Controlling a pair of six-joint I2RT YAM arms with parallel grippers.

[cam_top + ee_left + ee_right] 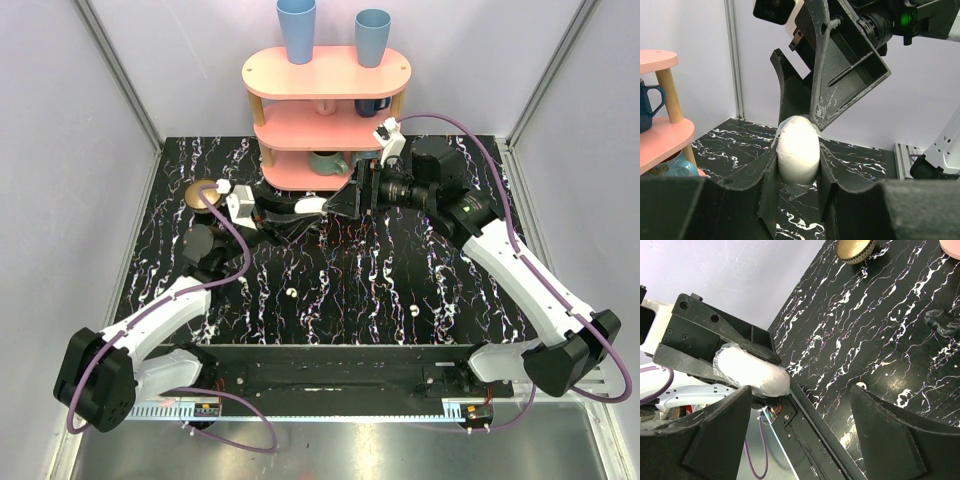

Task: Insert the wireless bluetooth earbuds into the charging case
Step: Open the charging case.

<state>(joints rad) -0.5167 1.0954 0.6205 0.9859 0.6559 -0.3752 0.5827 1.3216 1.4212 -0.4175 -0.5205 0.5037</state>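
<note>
left tool (799, 167) tight around charging case (798, 142), right tool (801, 390) wide, both arms outstretched

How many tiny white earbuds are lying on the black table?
2. The left earbud lies on the tabletop left of centre. The right earbud lies right of centre, slightly nearer the front edge. Others could be hidden from view.

In left gripper (298, 213), charging case (798, 155).
</note>
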